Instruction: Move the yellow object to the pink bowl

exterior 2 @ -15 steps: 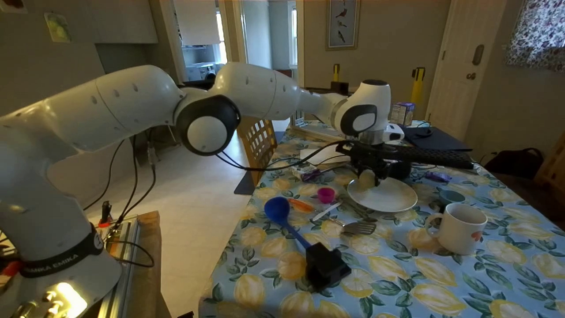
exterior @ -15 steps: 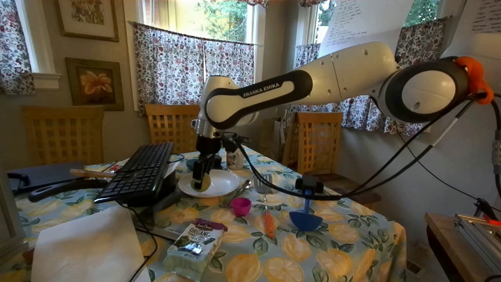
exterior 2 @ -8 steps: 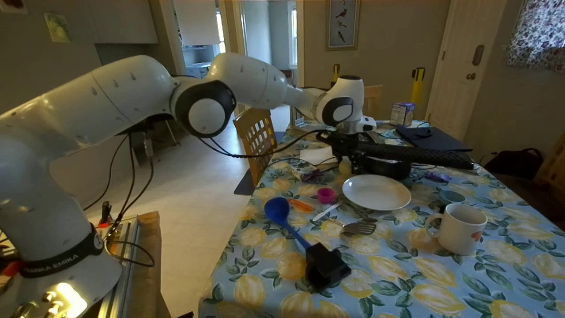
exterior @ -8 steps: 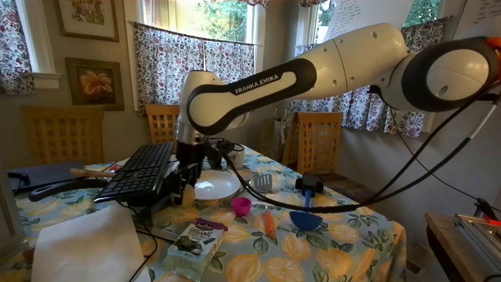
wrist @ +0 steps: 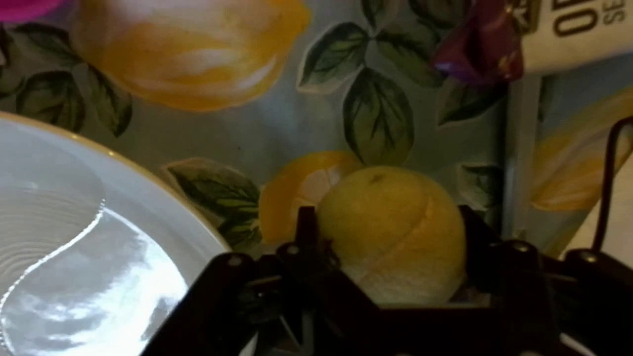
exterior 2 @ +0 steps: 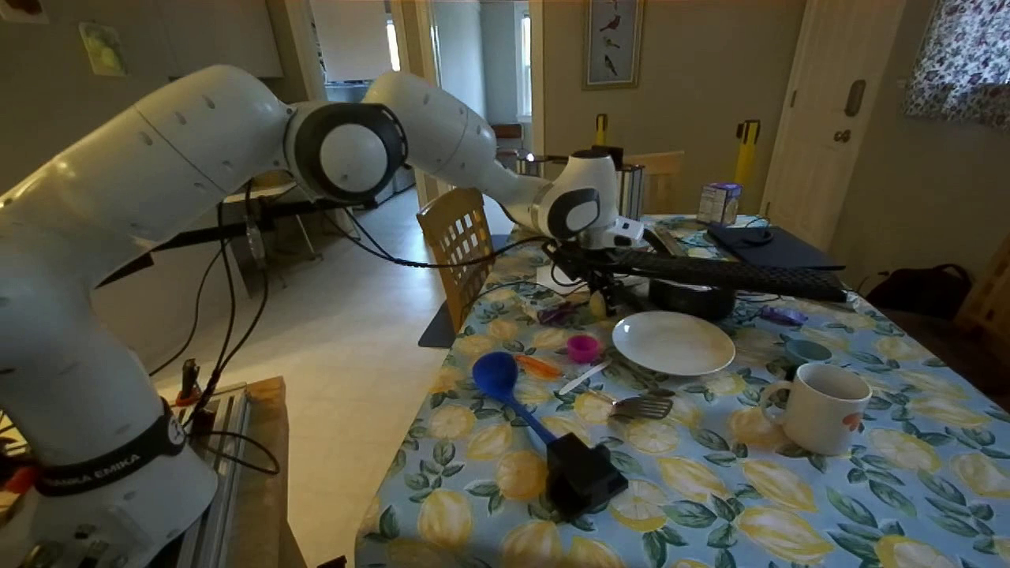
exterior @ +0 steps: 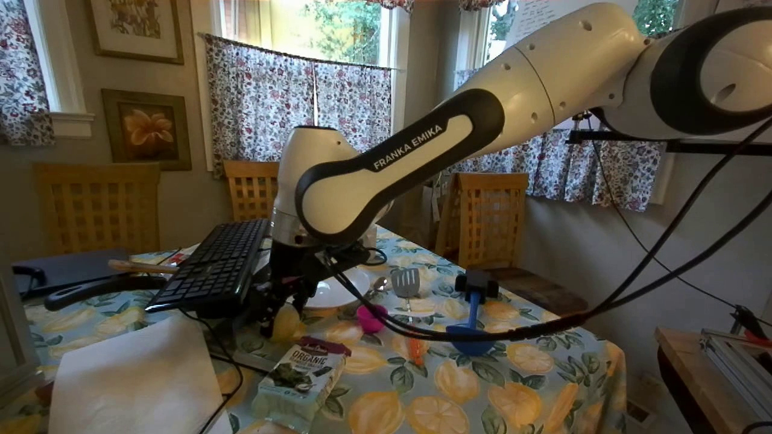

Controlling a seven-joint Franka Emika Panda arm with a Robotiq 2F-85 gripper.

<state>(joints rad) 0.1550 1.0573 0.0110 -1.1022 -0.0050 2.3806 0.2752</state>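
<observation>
The yellow object (wrist: 395, 237) is a pale-yellow rounded lump between both fingers of my gripper (wrist: 388, 222) in the wrist view. The fingers press on its two sides. In both exterior views the yellow object (exterior: 286, 323) (exterior 2: 597, 305) hangs low beside the white plate, off its rim. I cannot tell whether it touches the tablecloth. The pink bowl (exterior 2: 584, 349) stands upright on the table, a short way from my gripper (exterior 2: 601, 304). A cable crosses in front of the pink bowl (exterior: 368, 322) in an exterior view. Only the pink bowl's edge (wrist: 29, 7) shows in the wrist view.
The white plate (exterior 2: 673, 343) lies beside the gripper. A tilted keyboard (exterior: 208, 265) is close to the gripper's other side. A snack packet (exterior: 304, 377) lies near. Cutlery, a spatula (exterior 2: 643, 407), a blue ladle (exterior 2: 497, 375) and a mug (exterior 2: 824, 410) are on the table.
The gripper has carried the yellow object from over the white plate to beside it, toward the snack packet, and lower. The plate shifted slightly early on. The gripper has stayed shut.
</observation>
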